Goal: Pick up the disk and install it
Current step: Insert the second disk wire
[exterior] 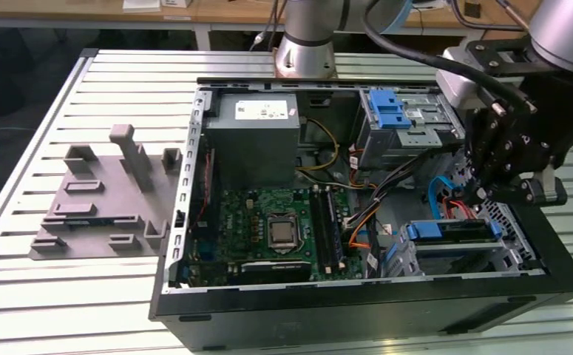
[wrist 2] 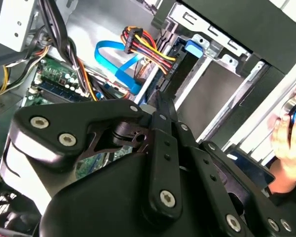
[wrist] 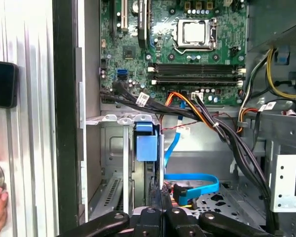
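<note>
Case edges: standing open-sided on the slatted table (exterior: 29, 222), the black wall of the computer case (exterior: 365, 303) running along the near edge in the exterior view.
Open room: lying mostly over the motherboard (exterior: 271, 225) in the middle of the case; narrowing toward the exterior view's right, where the drive bay (wrist: 116, 148) is boxed in by sheet-metal rails.
Obstructions: crossing just above the bay, a bundle of black cables (wrist: 222, 133); looping beside it on the case floor, a blue flat cable (wrist: 190, 178).
Table outside the case: carrying a grey fixture (exterior: 103, 196) at the exterior view's left, well apart from the case.
Bystander: resting a hand (wrist 2: 288, 133) on the table just outside the case wall nearest the bay.
Disk position: sitting inside the drive bay at the near corner on the exterior view's right, the disk (exterior: 449, 231) lying between the bay's rails.
Disk appearance: showing a blue plastic carrier end (wrist: 147, 143) toward the motherboard and a dark, thin edge below it; label face being hidden in the wrist views.
Gripper position: hanging over the bay, the gripper (wrist: 161, 196) pointing down at the disk's edge; contact being too close to judge.
Gripper state: keeping the jaws pressed together, with nothing held between them, as appearing in both wrist views (wrist 2: 163, 101).
</note>
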